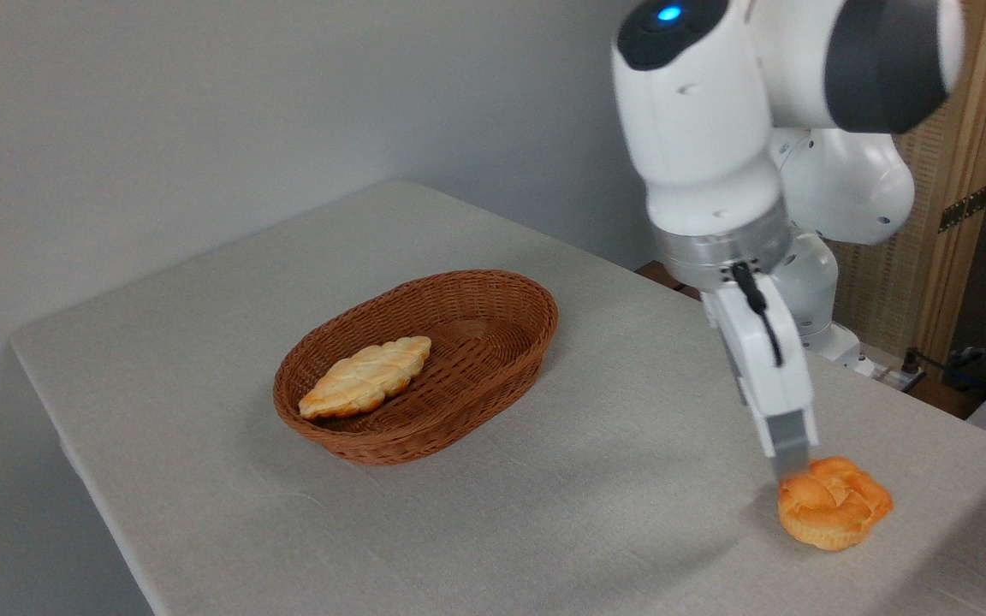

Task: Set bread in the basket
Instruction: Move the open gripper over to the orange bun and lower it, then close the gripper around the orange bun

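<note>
Gripper (791, 469) hangs down at the upper left edge of the bun (835, 502), its tip touching or just above the swirled top. Only one flat finger shows from this side, so I cannot tell whether the jaws are spread, pressed together, or already around the pastry.

Taking the basket (536, 338) as the landmark: the bun sits on the table (630, 411) well to the basket's right and nearer the camera, close to the table's front right edge. The braided loaf (367, 376) already lies inside the basket, in its left half, so half the job looks done.

The step in hand seems to be the approach and grasp of the bun. Next, as I judge it, the fingers need to straddle the bun's sides and close gently, since it looks soft and its ridged base could slip. Then comes a lift clear of the basket's rim, a move left and away from the camera, and a release over the free right half of the basket.

The bun is round, so it has no real long axis; it stands upright, swirl up. The loaf is long, and its axis runs from lower left to upper right, roughly along the basket's own length, with the narrower tip toward the lower left.
</note>
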Robot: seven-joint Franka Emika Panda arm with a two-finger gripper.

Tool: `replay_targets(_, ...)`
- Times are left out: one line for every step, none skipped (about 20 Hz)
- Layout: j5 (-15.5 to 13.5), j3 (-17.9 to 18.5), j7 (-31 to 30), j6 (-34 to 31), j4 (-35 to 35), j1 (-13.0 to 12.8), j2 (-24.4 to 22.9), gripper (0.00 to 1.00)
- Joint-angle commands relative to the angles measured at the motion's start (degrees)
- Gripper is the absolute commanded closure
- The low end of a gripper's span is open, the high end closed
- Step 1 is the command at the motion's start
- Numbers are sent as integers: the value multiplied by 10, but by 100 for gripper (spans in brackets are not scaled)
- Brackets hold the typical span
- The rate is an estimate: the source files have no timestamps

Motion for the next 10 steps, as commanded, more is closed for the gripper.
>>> replay_targets(15, 38, 39, 20, -10, -6, -13, 0)
replay_targets(16, 45, 47, 24, -10, -7, -12, 0)
replay_targets(28, 60, 57, 25, -11, -11, -10, 0)
replay_targets(39, 63, 59, 27, -12, -12, -9, 0)
replay_targets(42, 64, 60, 30, -15, -12, -9, 0)
replay_targets(42, 64, 60, 33, -16, -12, -7, 0)
replay_targets(42, 66, 60, 39, -20, -12, -6, 0)
replay_targets(42, 79, 59, 48, -22, -13, -4, 0)
replay_targets(42, 93, 59, 64, -29, -18, -2, 0)
replay_targets(42, 106, 59, 82, -36, -28, 0, 0)
